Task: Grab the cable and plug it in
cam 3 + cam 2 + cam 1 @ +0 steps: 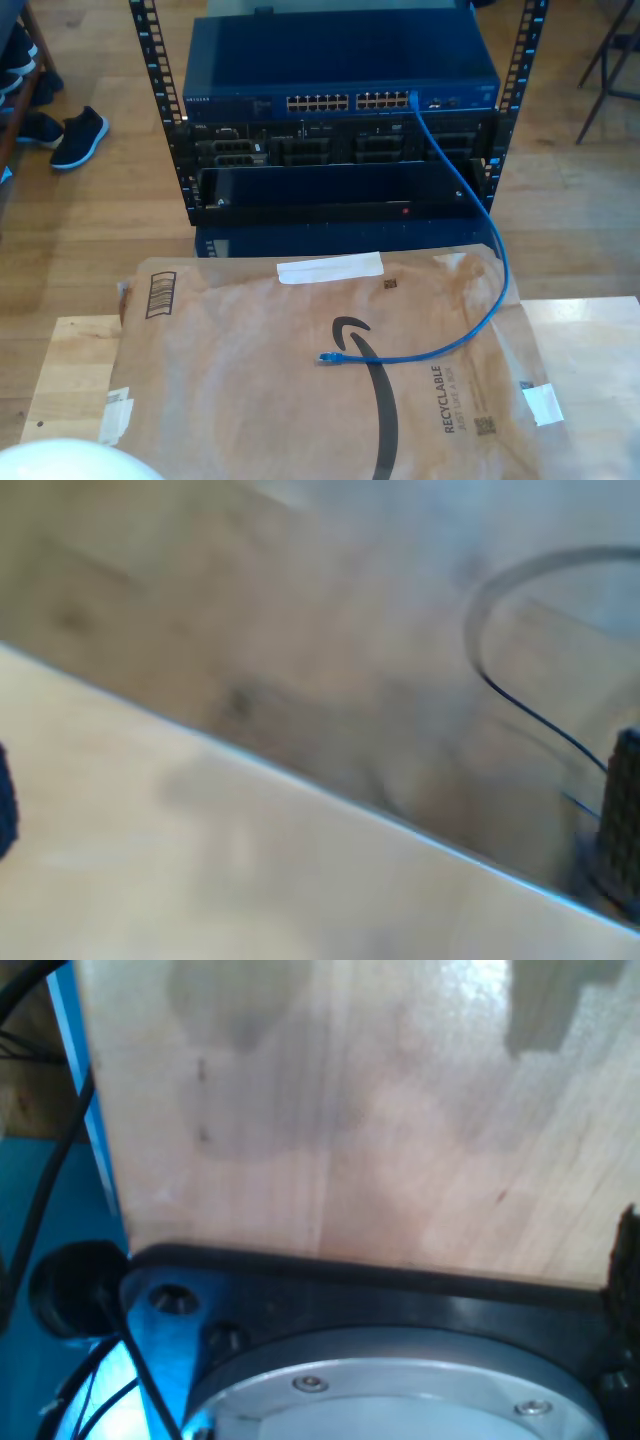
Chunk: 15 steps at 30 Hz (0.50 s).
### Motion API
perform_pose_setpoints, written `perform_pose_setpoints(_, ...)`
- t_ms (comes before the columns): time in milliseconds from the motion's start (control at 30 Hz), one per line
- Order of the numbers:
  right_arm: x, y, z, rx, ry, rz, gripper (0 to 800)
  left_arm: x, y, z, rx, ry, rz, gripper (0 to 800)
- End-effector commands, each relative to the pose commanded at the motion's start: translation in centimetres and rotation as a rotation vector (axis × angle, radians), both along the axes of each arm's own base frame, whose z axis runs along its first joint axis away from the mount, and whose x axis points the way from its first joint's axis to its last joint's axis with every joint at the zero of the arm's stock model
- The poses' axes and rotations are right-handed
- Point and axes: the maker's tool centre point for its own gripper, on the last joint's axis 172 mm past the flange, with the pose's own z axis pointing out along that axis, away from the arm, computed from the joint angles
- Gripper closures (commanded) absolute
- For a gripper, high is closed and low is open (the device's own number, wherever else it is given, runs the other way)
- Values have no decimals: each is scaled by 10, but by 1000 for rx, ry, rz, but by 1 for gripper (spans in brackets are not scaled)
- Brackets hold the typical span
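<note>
The blue cable (488, 225) has one end plugged into a port of the blue network switch (340, 75) in the rack. It hangs down and curves across a brown paper mailer (300, 400), and its free plug (326, 357) lies on the paper. My first gripper (320, 1270) looks down on a wooden board, with one dark finger (628, 1260) showing and nothing between the jaws. My second gripper (310, 810) is open over a wooden edge, its dark textured fingers (622, 815) far apart and nothing between them.
The mailer lies on a wooden table (70, 370) in front of the rack (340, 170). Shoes (78, 135) sit on the floor at the exterior view's left. A black plate and a round metal base (400, 1400) with black cables (50, 1170) lie under the first wrist camera. A thin dark line (530, 715) curves over the floor.
</note>
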Motion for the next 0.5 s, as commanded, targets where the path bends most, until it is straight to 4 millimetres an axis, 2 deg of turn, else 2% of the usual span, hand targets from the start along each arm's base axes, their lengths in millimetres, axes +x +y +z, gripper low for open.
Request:
perform_pose_setpoints(167, -77, -5, -3, 148, 166, 49, 7, 0, -1, 0, -2, 0, 2, 0)
perform_pose_setpoints(333, -122, -11, -4, 191, 200, 53, 8, 0, -1, 0, -2, 0, 2, 0)
perform_pose_setpoints(400, -127, -14, -4, 196, 195, 48, 9, 0, 0, 0, 0, 0, 0, 0)
perform_pose_setpoints(467, -127, -19, 5, 188, 193, 44, 7, 0, 0, 0, 0, 0, 0, 0)
perform_pose_setpoints(500, -133, -19, 6, 197, 207, 38, 7, 0, 0, 0, 0, 0, 0, 0)
